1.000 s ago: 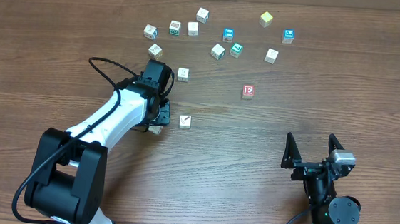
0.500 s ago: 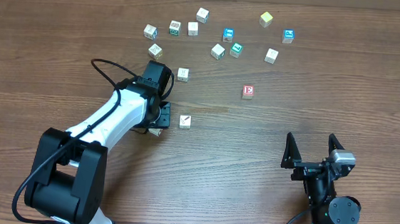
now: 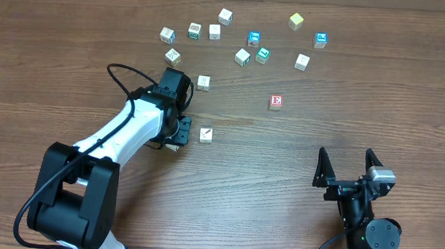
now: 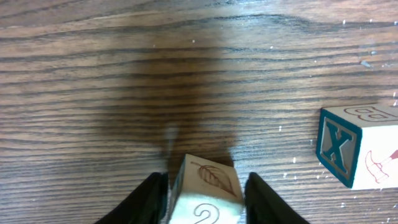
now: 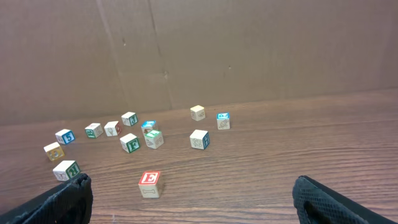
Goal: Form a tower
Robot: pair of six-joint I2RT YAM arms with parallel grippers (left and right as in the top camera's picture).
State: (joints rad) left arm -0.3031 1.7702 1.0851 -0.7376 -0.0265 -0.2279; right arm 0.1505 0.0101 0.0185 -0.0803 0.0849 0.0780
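My left gripper clamps the leaf cube; an off-centre pinch could spin it loose. The right gripper gapes empty.

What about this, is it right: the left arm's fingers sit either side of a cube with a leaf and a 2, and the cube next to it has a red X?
Not quite: the left wrist view shows the X cube with a blue letter, not red. The rest stands: the left fingers sit either side of the leaf-and-2 cube.
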